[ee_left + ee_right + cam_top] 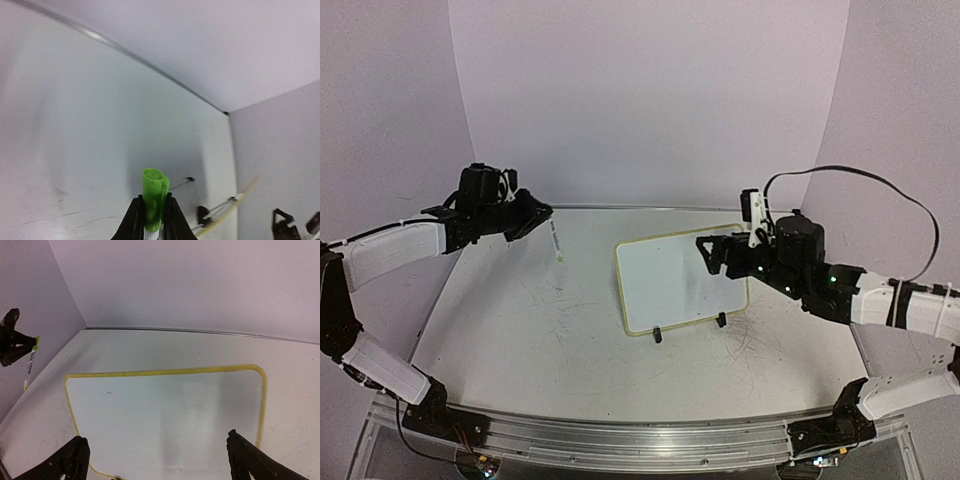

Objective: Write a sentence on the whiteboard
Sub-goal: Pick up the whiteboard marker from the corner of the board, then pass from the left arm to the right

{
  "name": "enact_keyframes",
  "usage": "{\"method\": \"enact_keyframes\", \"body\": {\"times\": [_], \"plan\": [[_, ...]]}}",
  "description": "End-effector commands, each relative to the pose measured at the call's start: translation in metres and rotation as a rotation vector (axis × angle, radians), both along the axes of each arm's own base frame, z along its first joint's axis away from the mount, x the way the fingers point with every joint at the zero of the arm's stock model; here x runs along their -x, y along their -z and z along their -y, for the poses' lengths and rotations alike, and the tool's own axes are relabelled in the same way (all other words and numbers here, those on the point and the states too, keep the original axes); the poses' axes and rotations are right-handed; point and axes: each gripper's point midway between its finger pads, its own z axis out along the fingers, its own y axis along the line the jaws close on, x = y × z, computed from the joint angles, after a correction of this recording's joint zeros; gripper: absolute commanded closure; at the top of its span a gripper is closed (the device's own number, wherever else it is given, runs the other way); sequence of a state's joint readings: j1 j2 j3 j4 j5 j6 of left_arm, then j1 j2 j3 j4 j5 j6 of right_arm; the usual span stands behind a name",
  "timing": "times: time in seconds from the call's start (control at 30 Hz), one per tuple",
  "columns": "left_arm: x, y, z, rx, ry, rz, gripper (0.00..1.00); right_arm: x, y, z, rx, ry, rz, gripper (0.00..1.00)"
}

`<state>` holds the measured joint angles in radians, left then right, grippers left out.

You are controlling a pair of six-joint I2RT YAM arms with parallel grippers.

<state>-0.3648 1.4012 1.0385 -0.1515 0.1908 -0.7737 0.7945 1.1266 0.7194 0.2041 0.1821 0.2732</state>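
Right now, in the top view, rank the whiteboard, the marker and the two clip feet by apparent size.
1. whiteboard: largest by far.
2. marker: thin, but longer than either foot.
3. clip feet: smallest; the two look alike, so no ranking between them.

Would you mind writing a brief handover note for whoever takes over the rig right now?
Left gripper: shut on the marker, held above the table, off to the left of the whiteboard.
Right gripper: open, holding nothing, hovering at the whiteboard's right side.
Whiteboard: centre-right of the table, blank.
Done: marker is in hand.
Left: bring the marker to the whiteboard and write the sentence; no lettering shows yet.
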Motion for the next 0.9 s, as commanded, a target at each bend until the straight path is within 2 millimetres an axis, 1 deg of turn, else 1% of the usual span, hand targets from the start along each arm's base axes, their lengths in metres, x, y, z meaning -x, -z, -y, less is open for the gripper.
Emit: {"method": "enact_keyframes", "body": {"times": [0.0,0.03,0.07,0.1,0.17,0.23,0.27,0.37,0.5,0.63,0.73,0.87], "plan": [[-0.005,-0.104,0.086,0.296,0.149,0.275,1.0,0.002,-0.039,-0.079,-0.179,-0.271,-0.022,0.04],[0.0,-0.116,0.103,0.324,0.173,0.307,1.0,0.002,-0.048,-0.091,-0.221,-0.304,-0.028,0.04],[0.003,-0.12,0.115,0.346,0.187,0.324,1.0,0.003,-0.048,-0.103,-0.256,-0.325,-0.053,0.06],[0.007,-0.128,0.125,0.386,0.196,0.345,1.0,0.003,-0.055,-0.114,-0.287,-0.341,-0.056,0.07],[0.014,-0.134,0.142,0.451,0.206,0.359,1.0,0.005,-0.057,-0.136,-0.315,-0.367,-0.071,0.1],[0.018,-0.131,0.155,0.498,0.213,0.336,1.0,0.002,-0.054,-0.15,-0.329,-0.342,-0.093,0.13],[0.019,-0.128,0.16,0.519,0.217,0.32,1.0,-0.001,-0.052,-0.153,-0.344,-0.322,-0.108,0.14],[0.026,-0.122,0.167,0.557,0.219,0.295,1.0,-0.008,-0.048,-0.158,-0.372,-0.28,-0.136,0.21],[0.036,-0.121,0.173,0.568,0.222,0.294,1.0,-0.015,-0.039,-0.164,-0.37,-0.26,-0.167,0.3],[0.04,-0.116,0.177,0.576,0.23,0.283,1.0,-0.014,-0.037,-0.172,-0.379,-0.287,-0.177,0.45],[0.041,-0.115,0.175,0.578,0.23,0.285,1.0,-0.013,-0.041,-0.174,-0.389,-0.3,-0.163,0.63],[0.043,-0.115,0.174,0.575,0.234,0.295,1.0,-0.013,-0.044,-0.181,-0.393,-0.331,-0.158,0.76]]}}
